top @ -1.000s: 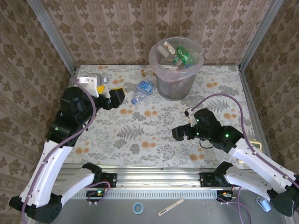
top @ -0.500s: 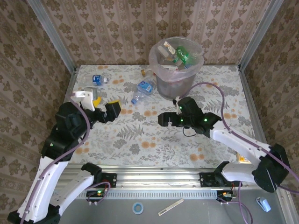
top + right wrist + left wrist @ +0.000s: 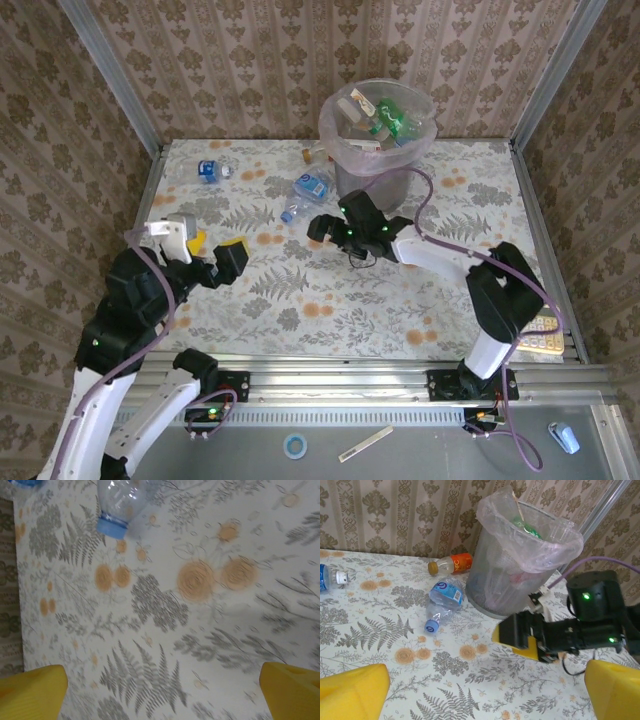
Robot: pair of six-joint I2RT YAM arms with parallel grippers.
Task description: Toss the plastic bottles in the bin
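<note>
Tabletop (image 3: 420,300): covered in a pale cloth printed with grey ferns and orange flowers, walled by patterned wallpaper.

Round grey mesh bin (image 3: 375,185) with a translucent pinkish bag liner stands at the far edge of the tabletop, right of centre. I see it upright in the left wrist view too (image 3: 505,580). Several plastic bottles (image 3: 385,115) lie inside, among them green ones.

Left pincer (image 3: 215,250) hovers over the near-left of the tabletop, well apart from the bin. Its jaws are spread wide and its yellow pads (image 3: 350,690) have nothing between them.

Right pincer (image 3: 328,222) reaches across toward the near-left side of the bin. Jaws are spread fully, with bare cloth between the yellow pads (image 3: 30,690). I count it as holding nothing.

Three bottles lie on the tabletop:
- Clear plastic bottle with blue label and blue cap (image 3: 305,192) lies on its side just left of the bin, cap toward me. It is near the right pincer, not touching. Its cap end shows at the top of the right wrist view (image 3: 125,495).
- Small bottle with orange label (image 3: 318,154) lies on its side at the bin's far-left, close to the wall.
- Clear bottle with blue label and white cap (image 3: 205,170) lies at the far-left edge, well apart from the bin.
</note>
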